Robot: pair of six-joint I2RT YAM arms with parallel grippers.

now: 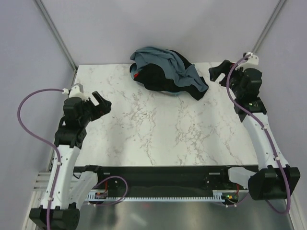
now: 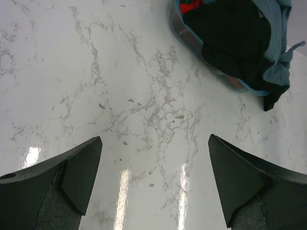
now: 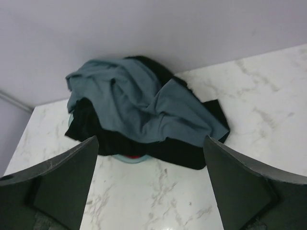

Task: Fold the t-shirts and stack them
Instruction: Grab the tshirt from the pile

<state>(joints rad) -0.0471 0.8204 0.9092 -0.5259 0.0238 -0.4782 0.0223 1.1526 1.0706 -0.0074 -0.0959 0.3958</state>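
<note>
Neither pincer holds any cloth, so I judge that the task is at its very beginning. All the t-shirts (image 1: 168, 72) lie in one crumpled heap, with the blue-grey shirt (image 1: 165, 62) on top and the black shirts (image 1: 154, 81) under it. Nothing is spread flat, nothing is folded, and no stack exists. Each shirt has to be pulled out, laid flat, folded and stacked. Under the heap the rim of a bluish container (image 2: 184, 36) shows, with something red inside. What it is I cannot tell.

The left pincer (image 1: 101, 103) hangs above the bare marble table (image 1: 158, 129). Its jaws are wide apart and it touches nothing. In its wrist view the heap is ahead of it and to its right, well apart from its fingertips (image 2: 91, 153).

The right pincer (image 1: 218, 72) is also wide open and empty, raised above the table. The heap is straight ahead of it, near, and is framed between its two fingers in the wrist view, but it does not touch them. This pincer seems to me better placed to take the top shirt first.
</note>
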